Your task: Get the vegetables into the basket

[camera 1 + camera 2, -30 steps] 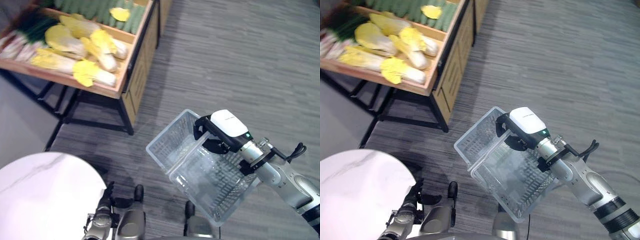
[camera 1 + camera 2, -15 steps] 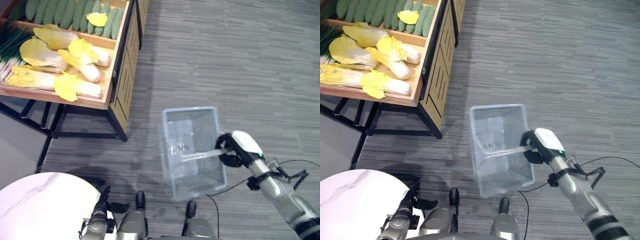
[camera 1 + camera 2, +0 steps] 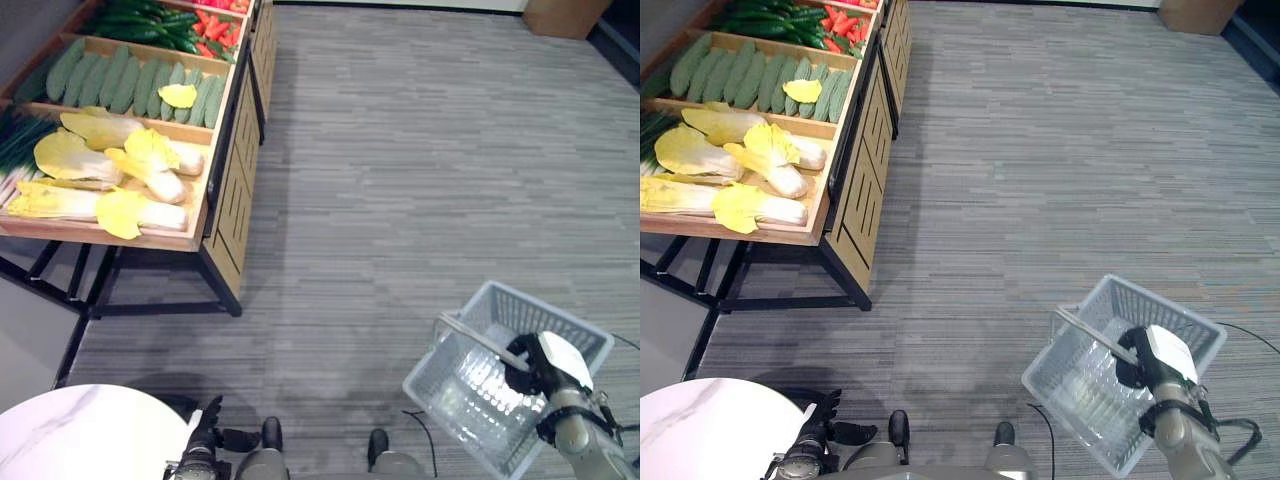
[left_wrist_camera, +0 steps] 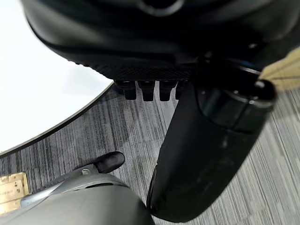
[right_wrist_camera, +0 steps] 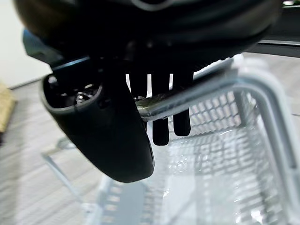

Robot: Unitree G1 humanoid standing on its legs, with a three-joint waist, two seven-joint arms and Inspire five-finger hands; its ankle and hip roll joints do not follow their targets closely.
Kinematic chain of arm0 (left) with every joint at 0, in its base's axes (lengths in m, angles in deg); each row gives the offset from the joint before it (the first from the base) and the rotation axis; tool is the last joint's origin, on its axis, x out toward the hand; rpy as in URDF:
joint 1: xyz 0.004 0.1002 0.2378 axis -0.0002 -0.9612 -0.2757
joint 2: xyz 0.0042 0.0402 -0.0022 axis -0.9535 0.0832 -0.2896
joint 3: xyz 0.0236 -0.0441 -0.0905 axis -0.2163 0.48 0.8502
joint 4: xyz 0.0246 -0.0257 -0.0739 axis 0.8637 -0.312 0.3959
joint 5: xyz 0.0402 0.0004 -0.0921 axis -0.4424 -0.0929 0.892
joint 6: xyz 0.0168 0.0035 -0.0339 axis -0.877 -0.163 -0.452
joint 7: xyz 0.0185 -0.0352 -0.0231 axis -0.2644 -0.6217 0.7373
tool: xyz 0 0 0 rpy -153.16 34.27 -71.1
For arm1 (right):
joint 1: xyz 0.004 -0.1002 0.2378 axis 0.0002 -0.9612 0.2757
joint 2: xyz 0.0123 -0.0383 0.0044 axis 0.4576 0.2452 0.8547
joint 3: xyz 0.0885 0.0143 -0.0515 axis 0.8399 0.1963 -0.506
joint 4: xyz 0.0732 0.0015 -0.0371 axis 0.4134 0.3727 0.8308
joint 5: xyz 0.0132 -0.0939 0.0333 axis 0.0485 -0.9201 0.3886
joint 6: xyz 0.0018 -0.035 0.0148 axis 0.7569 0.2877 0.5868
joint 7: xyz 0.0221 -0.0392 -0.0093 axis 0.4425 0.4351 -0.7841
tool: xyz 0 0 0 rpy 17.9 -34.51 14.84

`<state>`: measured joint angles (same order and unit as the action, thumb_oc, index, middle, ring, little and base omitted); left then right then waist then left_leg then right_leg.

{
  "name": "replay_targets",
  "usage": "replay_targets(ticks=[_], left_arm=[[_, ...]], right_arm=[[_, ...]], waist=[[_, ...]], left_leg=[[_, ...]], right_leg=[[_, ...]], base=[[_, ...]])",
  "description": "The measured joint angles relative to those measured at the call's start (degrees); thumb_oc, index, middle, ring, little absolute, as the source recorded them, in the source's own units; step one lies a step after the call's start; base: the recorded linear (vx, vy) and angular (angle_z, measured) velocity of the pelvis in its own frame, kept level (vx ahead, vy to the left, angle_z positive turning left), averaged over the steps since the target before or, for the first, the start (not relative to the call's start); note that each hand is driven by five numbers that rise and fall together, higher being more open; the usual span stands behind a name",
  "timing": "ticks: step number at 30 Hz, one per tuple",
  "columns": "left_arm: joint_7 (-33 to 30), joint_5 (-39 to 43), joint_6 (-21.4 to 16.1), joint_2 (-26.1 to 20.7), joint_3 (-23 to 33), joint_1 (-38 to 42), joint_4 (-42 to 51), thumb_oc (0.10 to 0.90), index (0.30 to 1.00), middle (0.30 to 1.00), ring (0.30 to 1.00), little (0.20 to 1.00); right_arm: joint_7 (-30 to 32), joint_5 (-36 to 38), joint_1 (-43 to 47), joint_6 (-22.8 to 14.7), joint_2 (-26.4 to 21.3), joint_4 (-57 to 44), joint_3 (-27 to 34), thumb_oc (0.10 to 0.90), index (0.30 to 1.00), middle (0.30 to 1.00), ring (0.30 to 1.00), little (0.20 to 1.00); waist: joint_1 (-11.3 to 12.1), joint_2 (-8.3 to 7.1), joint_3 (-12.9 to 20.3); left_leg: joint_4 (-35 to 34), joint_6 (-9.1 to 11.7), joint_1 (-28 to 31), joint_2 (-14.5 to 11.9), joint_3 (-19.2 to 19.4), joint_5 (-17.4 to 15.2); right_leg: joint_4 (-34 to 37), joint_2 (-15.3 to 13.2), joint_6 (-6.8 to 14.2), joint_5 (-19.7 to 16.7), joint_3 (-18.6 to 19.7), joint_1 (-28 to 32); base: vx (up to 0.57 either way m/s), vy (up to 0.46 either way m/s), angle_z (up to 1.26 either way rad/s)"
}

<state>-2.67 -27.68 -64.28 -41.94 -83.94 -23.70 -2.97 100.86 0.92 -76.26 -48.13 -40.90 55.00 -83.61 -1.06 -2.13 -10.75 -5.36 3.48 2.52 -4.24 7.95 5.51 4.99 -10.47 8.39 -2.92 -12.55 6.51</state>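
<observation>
My right hand (image 3: 541,364), with a white cover on it, is shut on the handle (image 5: 197,96) of a pale mesh basket (image 3: 478,400). The basket hangs tilted over the grey floor at the lower right, and I see nothing in it. In the right wrist view the fingers (image 5: 161,126) curl over the handle bar and the thumb (image 5: 112,136) closes beneath it. The vegetables lie on a wooden stand (image 3: 215,190) at the upper left, far from the basket: yellow cabbages (image 3: 150,165), cucumbers (image 3: 120,80), green onions (image 3: 18,140). My left hand (image 3: 205,442) hangs open at the bottom edge.
A round white table (image 3: 70,440) sits at the bottom left beside my left hand. The stand rests on black legs (image 3: 215,285). Further back on it lie dark green vegetables (image 3: 150,20) and red ones (image 3: 215,25). Striped grey carpet (image 3: 420,170) spreads between stand and basket.
The camera has shifted, showing more of the stand. My right hand has carried the basket from in front of me to the lower right, and the basket now tilts differently.
</observation>
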Motion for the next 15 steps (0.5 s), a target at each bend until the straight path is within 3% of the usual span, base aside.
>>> replay_targets(ticks=[10, 15], left_arm=[[-0.02, -0.20, 0.08, 0.34, -0.15, -0.08, -1.64, 0.900, 1.000, 1.000, 1.000, 1.000], [-0.12, -0.68, 0.33, 0.07, -2.59, 1.58, -1.93, 0.900, 1.000, 1.000, 1.000, 1.000]], right_arm=[[1.09, 0.14, 0.87, 0.58, 4.30, 10.17, -1.06, 0.400, 0.300, 0.300, 0.300, 0.300], [1.78, 0.67, 4.00, 0.32, 4.63, 13.86, -1.46, 0.400, 0.300, 0.300, 0.300, 0.300]], waist=[[0.19, 0.28, 1.55], [0.19, 0.36, 1.39]], left_leg=[[0.32, 0.05, -0.06, 0.35, 0.79, -0.08], [0.00, -1.79, -0.52, 1.81, 2.16, -1.67]], right_leg=[[-0.09, -0.41, 0.07, -0.38, 1.18, -0.79], [-5.85, -2.37, 0.91, 0.48, 2.82, -4.53]], base=[[0.01, 0.077, -0.05], [-0.01, 0.195, -0.12]])
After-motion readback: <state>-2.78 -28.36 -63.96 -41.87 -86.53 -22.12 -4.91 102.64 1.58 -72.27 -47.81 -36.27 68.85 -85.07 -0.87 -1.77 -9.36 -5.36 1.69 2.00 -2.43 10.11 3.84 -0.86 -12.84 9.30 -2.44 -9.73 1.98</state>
